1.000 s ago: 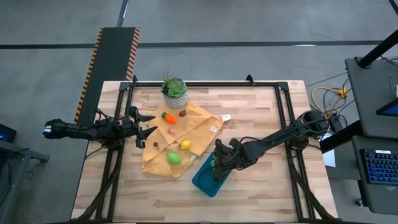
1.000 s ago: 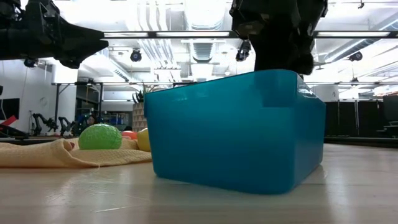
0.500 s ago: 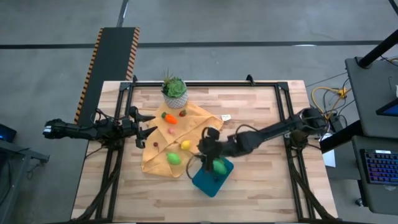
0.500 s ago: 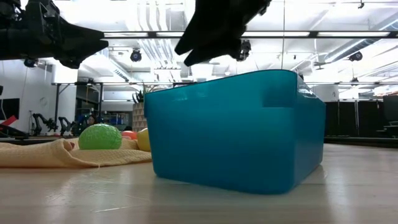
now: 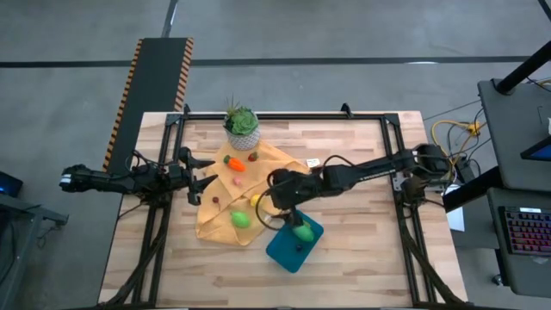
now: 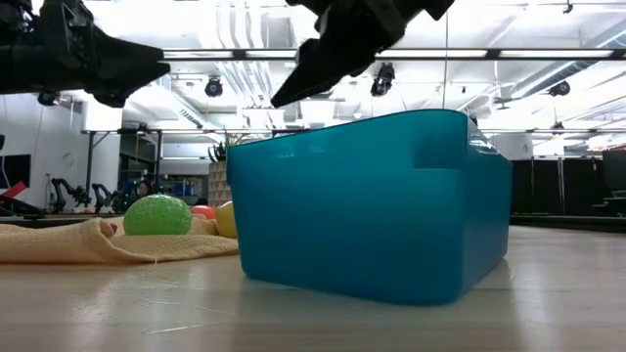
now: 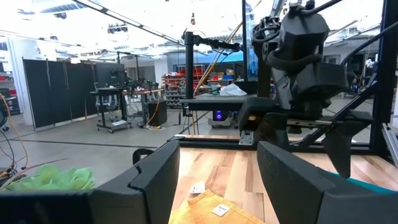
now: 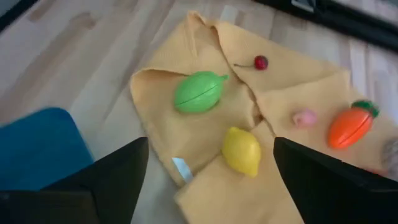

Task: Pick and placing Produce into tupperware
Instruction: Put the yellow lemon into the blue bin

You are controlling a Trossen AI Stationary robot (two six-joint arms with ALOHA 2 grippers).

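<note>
The teal tupperware [image 5: 288,250] [image 6: 372,210] stands on the table's near middle, with a green oval piece [image 5: 302,231] lying inside. On the yellow cloth [image 5: 274,164] lie more produce: a green oval [image 8: 199,92], a lemon [image 8: 241,151], a cherry [image 8: 260,62], a pink piece [image 8: 304,117] and a carrot [image 8: 351,124]. My right gripper [image 5: 274,205] [image 8: 211,146] hangs open above the cloth's near edge, slanting down over the lemon, touching nothing. My left gripper [image 5: 202,174] [image 7: 217,168] waits open at the table's left edge.
A potted green plant [image 5: 242,127] stands behind the cloth at the far edge. A dark red piece [image 5: 252,157] lies beside the carrot. Black frame rails [image 5: 392,164] run along the table's left, right and far sides. Bare wood lies right of the tupperware.
My right gripper has risen out of the tupperware and swung toward the table's left and far side, over the cloth, rolling its wrist and opening. The green piece it left behind lies in the tupperware.
</note>
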